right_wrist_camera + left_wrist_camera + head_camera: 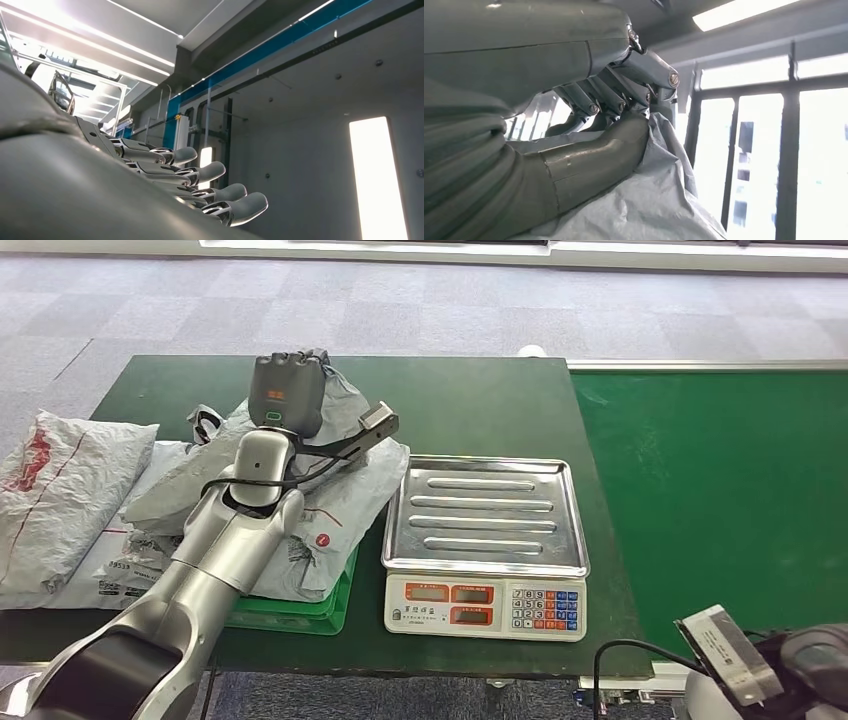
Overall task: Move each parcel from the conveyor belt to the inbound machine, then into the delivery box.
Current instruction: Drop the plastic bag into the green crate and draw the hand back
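Beside the scale, left hand clamps a grey parcel; right hand splayed, empty.

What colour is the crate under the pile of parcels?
Green; the crate shows best in the head view, under the grey parcels.

A parcel-sorting test hall: green conveyor belt at right, weighing scale centre, mail bags piled left on the bench, grey carpet tiles across the top.

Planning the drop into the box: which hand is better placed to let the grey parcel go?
Left. The left hand already grips the grey parcel over the green box; the right hand is open, off the table.
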Robot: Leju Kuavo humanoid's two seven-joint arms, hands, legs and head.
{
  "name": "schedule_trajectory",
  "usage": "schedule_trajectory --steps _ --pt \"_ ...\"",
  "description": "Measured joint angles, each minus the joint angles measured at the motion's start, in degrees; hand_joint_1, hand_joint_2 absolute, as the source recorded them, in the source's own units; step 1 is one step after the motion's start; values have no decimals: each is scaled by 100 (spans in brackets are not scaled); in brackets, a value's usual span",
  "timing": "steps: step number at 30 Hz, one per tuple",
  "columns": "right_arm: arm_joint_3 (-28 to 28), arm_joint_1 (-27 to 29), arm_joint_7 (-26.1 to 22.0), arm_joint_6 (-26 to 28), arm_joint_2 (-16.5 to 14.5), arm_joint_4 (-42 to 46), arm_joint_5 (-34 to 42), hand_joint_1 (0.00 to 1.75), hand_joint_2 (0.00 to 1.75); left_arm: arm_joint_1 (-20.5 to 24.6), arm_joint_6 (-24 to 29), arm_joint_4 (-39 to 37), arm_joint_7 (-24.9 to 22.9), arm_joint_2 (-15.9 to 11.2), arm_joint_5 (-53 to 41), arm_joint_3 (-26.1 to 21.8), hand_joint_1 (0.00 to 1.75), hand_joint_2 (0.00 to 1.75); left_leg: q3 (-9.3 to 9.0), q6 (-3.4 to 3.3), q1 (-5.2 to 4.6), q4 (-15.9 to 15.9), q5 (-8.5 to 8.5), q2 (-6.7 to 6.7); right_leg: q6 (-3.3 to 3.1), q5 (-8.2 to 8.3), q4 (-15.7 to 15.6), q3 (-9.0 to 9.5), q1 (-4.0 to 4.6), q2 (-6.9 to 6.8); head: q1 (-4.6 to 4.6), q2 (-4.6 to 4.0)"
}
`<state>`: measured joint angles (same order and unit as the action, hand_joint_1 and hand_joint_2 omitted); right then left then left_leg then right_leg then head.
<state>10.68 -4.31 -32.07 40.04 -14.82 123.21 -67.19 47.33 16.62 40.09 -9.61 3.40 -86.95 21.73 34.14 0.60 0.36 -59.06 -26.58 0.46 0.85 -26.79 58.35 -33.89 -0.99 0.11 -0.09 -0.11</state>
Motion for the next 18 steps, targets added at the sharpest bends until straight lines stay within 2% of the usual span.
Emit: schedule_trajectory --steps 6,18 --pt "7 1 -4 -1 0 0 0 0 0 -45 -40 -265 40 163 0 0 175 175 2 1 2 1 0 5 0 0 0 -4 2 4 0 0" --pt "32 6 -4 0 0 0 0 0 0 -50 -42 -451 44 238 0 0 175 175 3 0 3 0 0 5 0 0 0 -3 -2 5 0 0"
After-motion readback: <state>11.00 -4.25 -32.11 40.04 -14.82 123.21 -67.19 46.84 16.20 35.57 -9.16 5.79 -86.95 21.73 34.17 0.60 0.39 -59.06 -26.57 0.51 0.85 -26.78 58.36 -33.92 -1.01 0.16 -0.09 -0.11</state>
